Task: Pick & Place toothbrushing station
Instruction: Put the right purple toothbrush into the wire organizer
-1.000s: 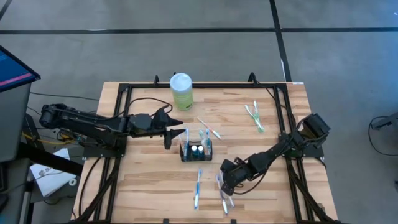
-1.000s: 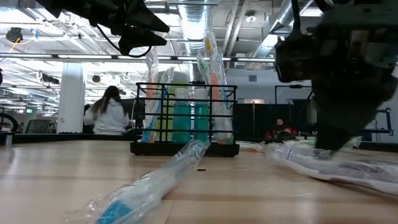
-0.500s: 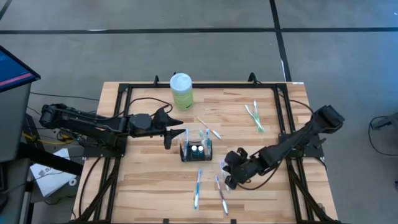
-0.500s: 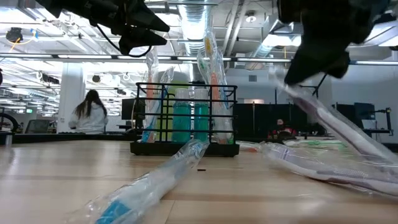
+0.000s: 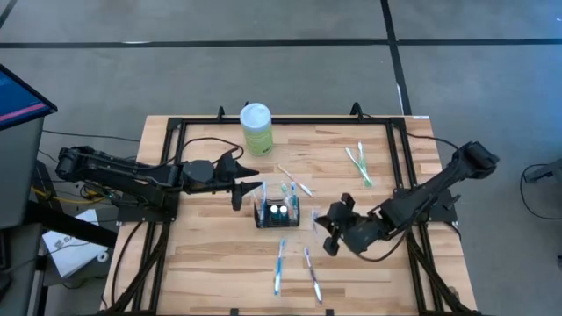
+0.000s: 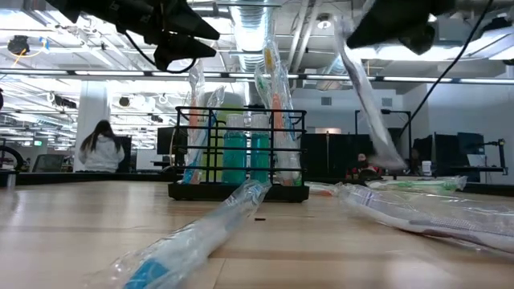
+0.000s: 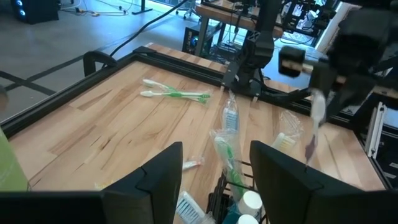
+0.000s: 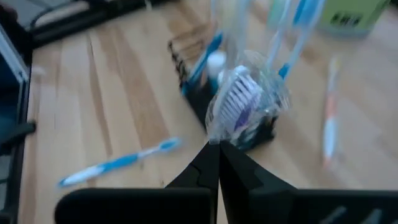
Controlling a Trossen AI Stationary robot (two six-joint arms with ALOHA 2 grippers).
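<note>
Right hand (image 8: 217, 149) pinches a wrapped toothbrush (image 8: 239, 102) beside the caddy (image 5: 277, 213).

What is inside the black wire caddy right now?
The caddy holds upright wrapped toothbrushes and two teal, white-capped tubes. Their bottom ends are hidden behind its base.

light: bright, even, from ceiling lamps (image 6: 241, 36) overhead
shadows: faint, soft beneath the arms
blur: right wrist view smeared beyond its shut right gripper (image 8: 219, 149)
glare: wrapped toothbrush (image 6: 193, 233)
</note>
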